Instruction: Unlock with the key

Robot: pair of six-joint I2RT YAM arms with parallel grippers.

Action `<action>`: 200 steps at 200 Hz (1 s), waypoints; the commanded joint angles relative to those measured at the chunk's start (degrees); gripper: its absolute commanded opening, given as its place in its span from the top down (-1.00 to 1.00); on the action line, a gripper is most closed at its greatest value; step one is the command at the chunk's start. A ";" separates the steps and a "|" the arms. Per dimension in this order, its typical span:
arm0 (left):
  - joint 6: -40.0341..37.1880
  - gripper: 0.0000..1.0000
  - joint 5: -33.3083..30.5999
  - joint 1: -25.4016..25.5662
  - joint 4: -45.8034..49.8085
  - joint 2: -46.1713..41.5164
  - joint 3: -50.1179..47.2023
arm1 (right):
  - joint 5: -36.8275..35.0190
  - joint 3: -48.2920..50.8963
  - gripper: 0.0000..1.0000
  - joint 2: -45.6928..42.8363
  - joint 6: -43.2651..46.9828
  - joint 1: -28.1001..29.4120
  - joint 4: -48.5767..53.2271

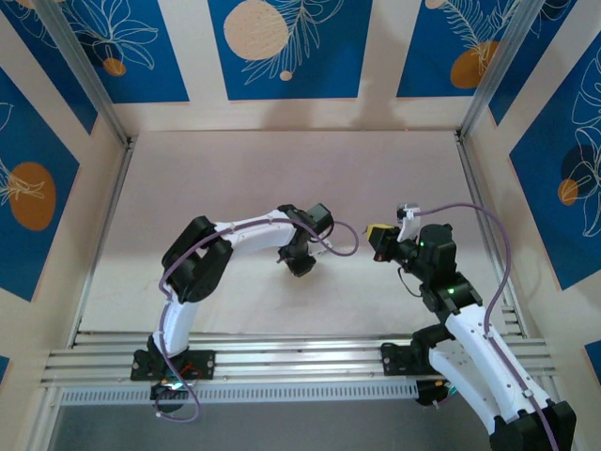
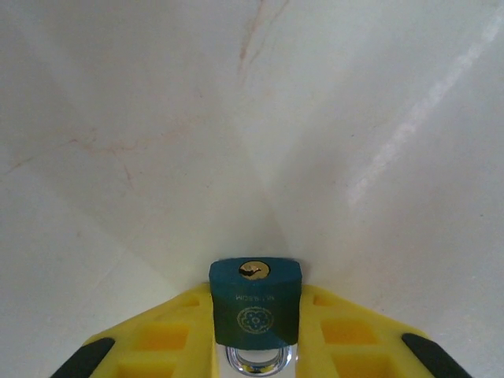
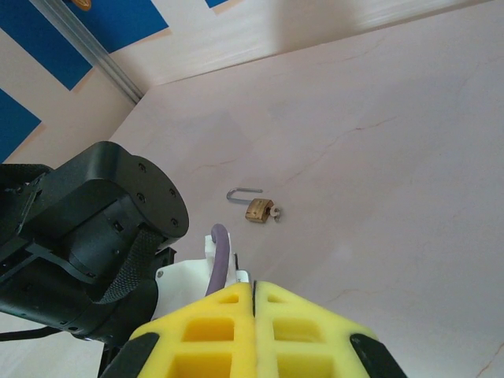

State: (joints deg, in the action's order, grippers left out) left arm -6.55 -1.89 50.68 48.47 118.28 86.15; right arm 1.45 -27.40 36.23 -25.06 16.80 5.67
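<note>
A dark teal padlock (image 2: 255,319) sits upright between the yellow fingers of my left gripper (image 2: 254,298), which is shut on its body. Its brass keyhole faces the camera and its steel shackle points back toward the wrist. In the top view the left gripper (image 1: 300,265) hangs low over the middle of the table. My right gripper (image 3: 253,290) is shut, pads pressed together, and I see a thin dark thing, likely a key, between them. It is raised to the right of the left wrist (image 1: 379,237). A brass padlock (image 3: 257,210) with an open shackle lies on the table, a small key (image 3: 275,212) at its end.
The left arm's black wrist (image 3: 94,228) and a purple cable (image 3: 218,260) crowd the near left of the right wrist view. Blue-patterned walls (image 1: 282,47) and aluminium posts (image 1: 89,70) enclose the pale table (image 1: 235,178).
</note>
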 commanded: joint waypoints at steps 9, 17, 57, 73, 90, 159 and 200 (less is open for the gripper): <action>-1.24 0.61 -2.15 0.21 -0.92 -0.80 -1.98 | -0.45 0.87 1.00 -1.25 -0.68 -0.35 0.75; -1.34 0.61 -1.83 0.26 -1.72 -1.37 -2.44 | -0.51 0.92 1.00 -1.24 -0.94 -0.33 0.74; -2.40 0.61 0.28 0.21 -6.47 -5.43 -4.58 | -0.62 1.30 1.00 -1.53 -2.20 -0.37 1.02; -2.68 0.61 1.07 0.21 -9.05 -7.03 -5.79 | -0.62 1.37 1.00 -1.72 -3.01 -0.44 1.06; -2.69 0.60 1.54 0.21 -11.91 -8.55 -6.88 | -0.96 1.49 1.00 -1.69 -4.27 -0.49 0.97; -2.33 0.60 2.65 0.21 -25.08 -15.07 -12.56 | -3.37 2.57 1.00 -2.90 -8.40 -0.28 -0.40; -1.13 0.58 4.96 0.29 -37.07 -20.61 -18.83 | -3.68 2.70 1.00 -2.44 -10.07 0.48 -1.41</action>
State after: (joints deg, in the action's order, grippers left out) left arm -8.03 0.16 50.76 20.99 101.60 69.89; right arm -1.17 -25.34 34.17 -33.19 16.56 6.26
